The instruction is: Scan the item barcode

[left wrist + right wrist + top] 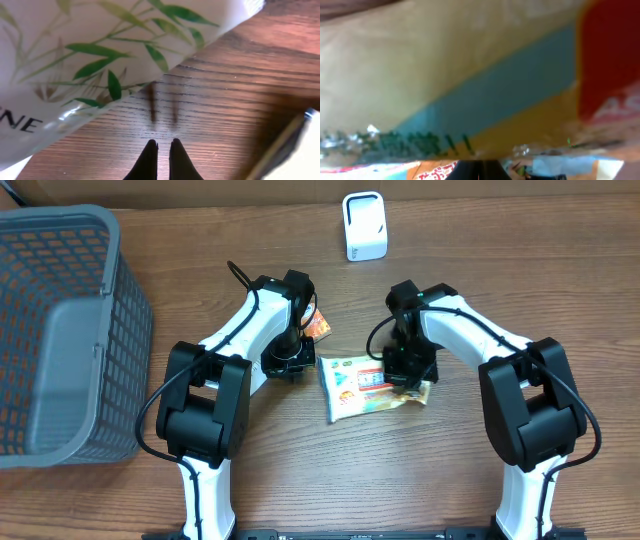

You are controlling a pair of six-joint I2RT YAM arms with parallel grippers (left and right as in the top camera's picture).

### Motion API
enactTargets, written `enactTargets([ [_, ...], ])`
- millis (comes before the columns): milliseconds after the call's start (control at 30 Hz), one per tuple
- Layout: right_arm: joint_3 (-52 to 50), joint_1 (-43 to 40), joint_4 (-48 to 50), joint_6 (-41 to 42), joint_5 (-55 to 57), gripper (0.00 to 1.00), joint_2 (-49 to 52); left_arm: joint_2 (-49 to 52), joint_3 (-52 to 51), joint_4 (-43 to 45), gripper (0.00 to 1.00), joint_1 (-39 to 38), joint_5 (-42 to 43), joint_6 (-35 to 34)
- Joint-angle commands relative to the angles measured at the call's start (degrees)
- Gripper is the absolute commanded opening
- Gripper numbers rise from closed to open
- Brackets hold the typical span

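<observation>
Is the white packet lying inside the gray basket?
No, the white packet lies flat on the wooden table, well apart from the gray basket, which stands off to the side.

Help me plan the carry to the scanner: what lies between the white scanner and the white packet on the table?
Only bare wooden table lies between the scanner and the white packet, as the overhead view shows.
</observation>
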Motion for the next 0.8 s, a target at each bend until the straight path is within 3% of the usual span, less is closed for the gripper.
enactTargets([
  [0,-0.8,-0.9,-0.7,0.8,8.1,0.04,0.0,-0.1,-0.2,-0.8,0.04,-0.4,-1.0,0.5],
  [133,-0.8,-0.9,1.3,0.8,2.1,0.04,0.0,-0.3,4.5,-4.6,0.04,-0.4,3.6,3.0],
  [233,-0.8,-0.8,5.8,0.8,-7.4,0.04,0.0,-0.5,10.9,-5.8,0.04,-0.6,19.2,9.5],
  [333,-0.8,-0.6,7.6,2.6,-9.7,0.04,0.0,-0.5,11.6,-4.7,0.04,-1.4,28.5,11.5],
  [767,-0.8,-0.6,8.5,3.8,-11.1,0.04,0.0,-0.3,-1.4,9.7,0.04,-3.8,26.3,7.1],
])
